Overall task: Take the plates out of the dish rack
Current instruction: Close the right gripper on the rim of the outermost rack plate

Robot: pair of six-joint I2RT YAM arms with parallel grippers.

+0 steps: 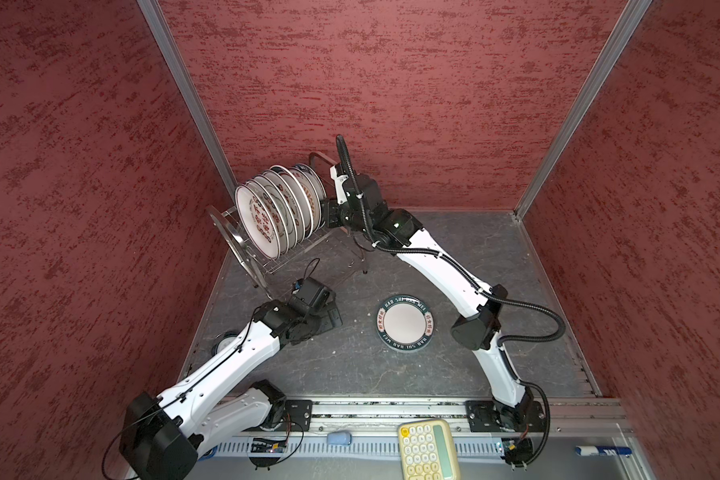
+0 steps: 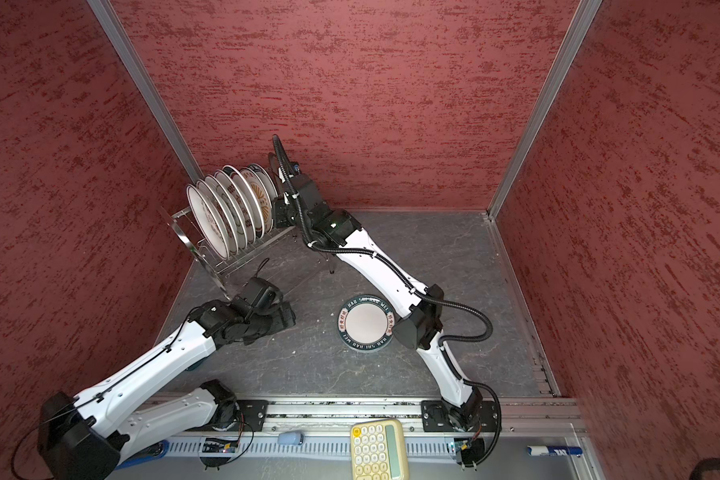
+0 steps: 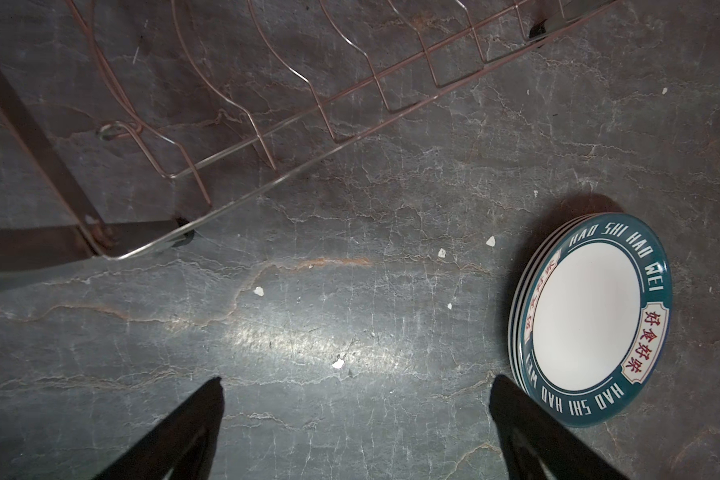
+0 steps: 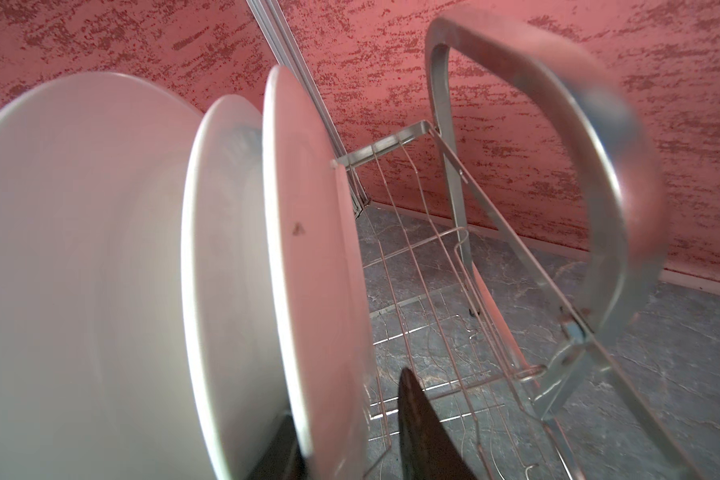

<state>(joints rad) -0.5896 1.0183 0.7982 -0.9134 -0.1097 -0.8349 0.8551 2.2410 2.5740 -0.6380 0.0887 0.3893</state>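
Note:
Several white plates point(image 1: 267, 212) point(image 2: 225, 212) stand on edge in the upper tier of the steel dish rack point(image 1: 229, 237) point(image 2: 179, 237). My right gripper point(image 1: 327, 212) point(image 2: 277, 212) point(image 4: 346, 395) is at the rack's right end, its jaws astride the rim of the end plate point(image 4: 308, 208). One finger sits behind the plate and the other finger point(image 4: 412, 415) stands a small gap off it. A stack of teal-rimmed plates point(image 1: 406, 324) point(image 2: 366, 323) point(image 3: 591, 320) lies flat on the table. My left gripper point(image 1: 329, 320) point(image 3: 357, 377) hangs open over bare table between rack and stack.
The rack's arched handle point(image 4: 599, 137) stands close beside my right gripper, and red walls close in behind the rack. A teal alarm clock point(image 1: 225, 343) peeks out under my left arm. A yellow calculator point(image 1: 427, 451) and a marker point(image 1: 603, 451) lie on the front ledge.

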